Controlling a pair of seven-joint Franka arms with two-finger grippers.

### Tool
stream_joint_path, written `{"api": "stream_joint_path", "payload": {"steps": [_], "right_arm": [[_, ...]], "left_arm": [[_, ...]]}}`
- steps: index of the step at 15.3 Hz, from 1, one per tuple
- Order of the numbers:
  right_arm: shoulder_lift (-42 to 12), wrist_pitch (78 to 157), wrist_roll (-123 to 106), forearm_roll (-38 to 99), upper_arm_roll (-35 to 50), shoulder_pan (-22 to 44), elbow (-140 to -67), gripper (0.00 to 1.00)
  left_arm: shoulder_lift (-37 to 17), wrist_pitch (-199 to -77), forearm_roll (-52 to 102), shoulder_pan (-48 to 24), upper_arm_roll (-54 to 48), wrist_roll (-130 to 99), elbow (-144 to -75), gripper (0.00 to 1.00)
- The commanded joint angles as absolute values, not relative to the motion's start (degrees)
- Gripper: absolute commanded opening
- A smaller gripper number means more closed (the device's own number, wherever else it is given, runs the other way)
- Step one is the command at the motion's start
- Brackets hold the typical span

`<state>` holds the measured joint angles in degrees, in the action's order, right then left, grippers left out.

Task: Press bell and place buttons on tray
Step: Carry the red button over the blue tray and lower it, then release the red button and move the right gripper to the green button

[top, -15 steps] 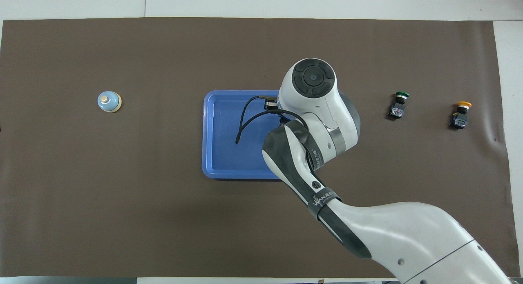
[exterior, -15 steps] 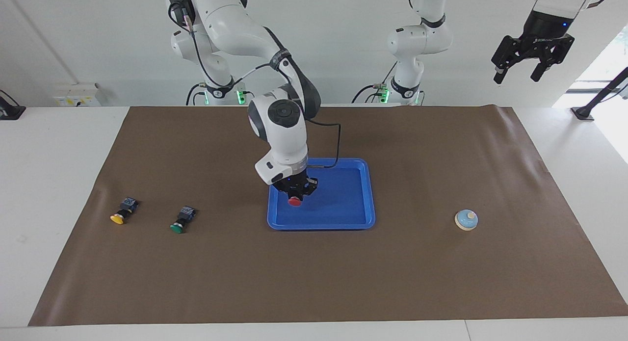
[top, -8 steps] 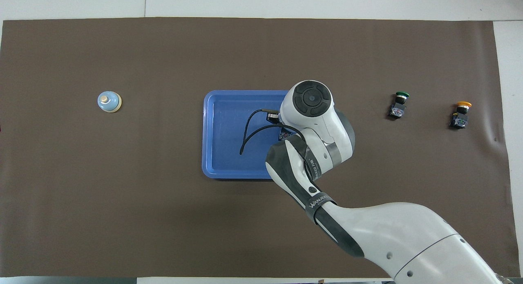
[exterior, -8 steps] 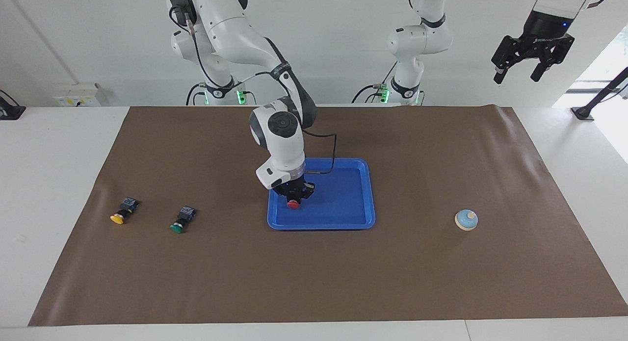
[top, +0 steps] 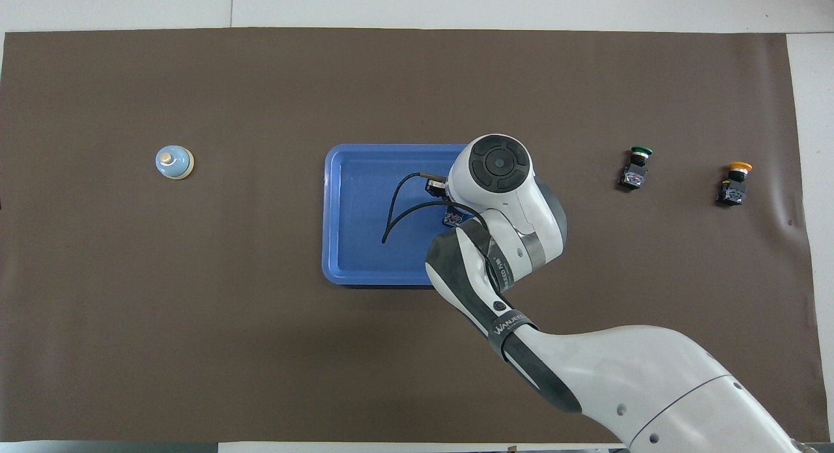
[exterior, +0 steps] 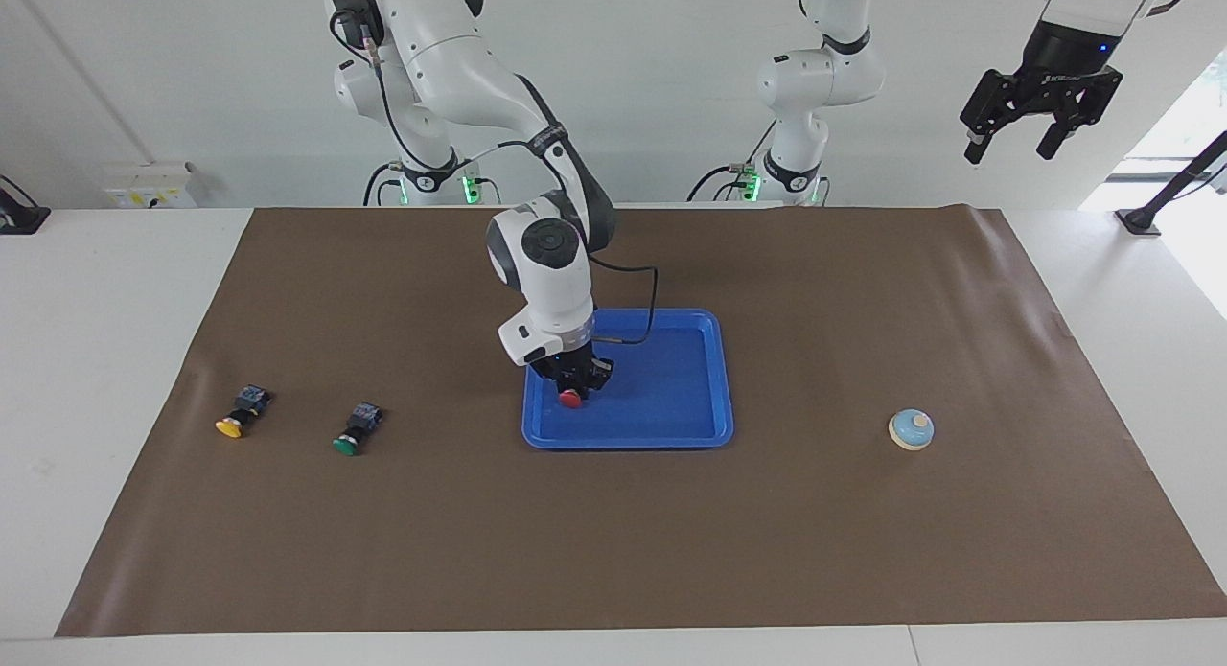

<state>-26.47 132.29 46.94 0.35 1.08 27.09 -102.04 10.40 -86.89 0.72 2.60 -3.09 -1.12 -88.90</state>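
The blue tray (exterior: 671, 441) lies mid-table and also shows in the overhead view (top: 332, 212). My right gripper (exterior: 573, 386) is down inside the tray, at its end toward the right arm, letting go of the red button (exterior: 572, 399), whose cap sits at the tray floor. In the overhead view my right wrist hides this. The green button (exterior: 357, 429) and the yellow button (exterior: 240, 412) lie on the mat toward the right arm's end. The bell (exterior: 911, 429) stands toward the left arm's end. My left gripper (exterior: 1008, 153) waits open, high in the air.
A brown mat (exterior: 613, 551) covers the table. A black cable (top: 391, 212) from my right wrist hangs over the tray. The green button (top: 635, 167), yellow button (top: 734, 182) and bell (top: 174, 161) also show in the overhead view.
My right gripper has come down into the tray with the red button and drawn slightly toward the robots. The left arm has not moved.
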Motion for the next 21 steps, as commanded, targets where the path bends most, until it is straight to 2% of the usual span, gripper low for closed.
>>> {"api": "stream_joint_path", "payload": {"steps": [1, 3, 6, 11, 14, 16, 21], "right_arm": [[-25.1, 130.9, 48.8, 0.9, 1.1, 26.4, -100.7, 1.00], [-24.1, 127.1, 48.6, 1.0, 0.4, 25.5, -97.9, 1.00], [-22.7, 120.1, 48.0, 0.6, 0.1, 20.8, -92.4, 1.00], [-19.7, 116.9, 35.4, -0.3, -0.1, 11.4, -91.9, 1.00], [-19.2, 117.1, 25.8, -0.4, -0.1, 5.9, -94.0, 1.00], [-17.6, 118.8, 20.2, -0.4, -0.1, 3.1, -98.8, 1.00], [-17.7, 129.4, 16.6, -0.4, -0.1, 0.3, -107.6, 1.00]], "left_arm": [[10.8, -86.0, 0.4, 2.4, -2.9, -1.5, -89.1, 1.00], [10.8, -86.1, 0.4, 2.4, -2.9, -1.5, -89.0, 1.00], [10.8, -86.0, 0.4, 2.4, -2.9, -1.5, -89.1, 1.00], [10.8, -86.1, 0.4, 2.4, -2.9, -1.5, -89.1, 1.00], [10.8, -86.0, 0.3, 2.4, -2.9, -1.5, -89.0, 1.00], [10.8, -86.0, 0.4, 2.4, -2.9, -1.5, -89.1, 1.00], [10.8, -86.0, 0.4, 2.4, -2.9, -1.5, -89.1, 1.00]]}}
